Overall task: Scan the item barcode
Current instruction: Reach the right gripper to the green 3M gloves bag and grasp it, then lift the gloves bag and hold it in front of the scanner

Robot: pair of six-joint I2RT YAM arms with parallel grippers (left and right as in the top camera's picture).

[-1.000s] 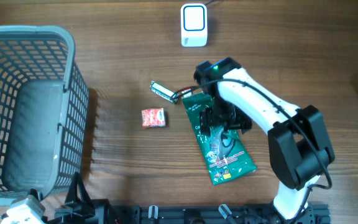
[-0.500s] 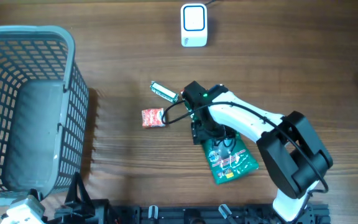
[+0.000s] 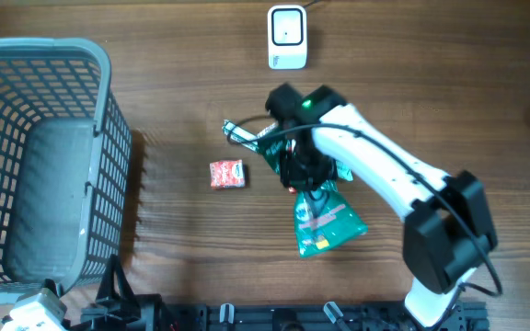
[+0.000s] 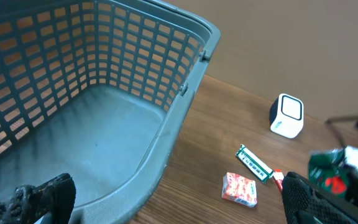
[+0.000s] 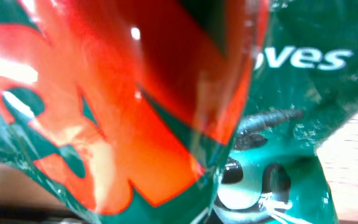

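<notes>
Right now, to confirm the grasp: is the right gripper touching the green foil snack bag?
Touching. Overhead, the right gripper pinches the green foil snack bag, bunching it; the right wrist view shows it pressed close.

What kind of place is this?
Probably a pretend shop checkout on a wooden table: there is a small white box-shaped scanner, a grey plastic mesh basket, and a green foil snack packet.

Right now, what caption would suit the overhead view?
Right gripper pinches a green snack bag; white scanner beyond, grey basket alongside.
</notes>
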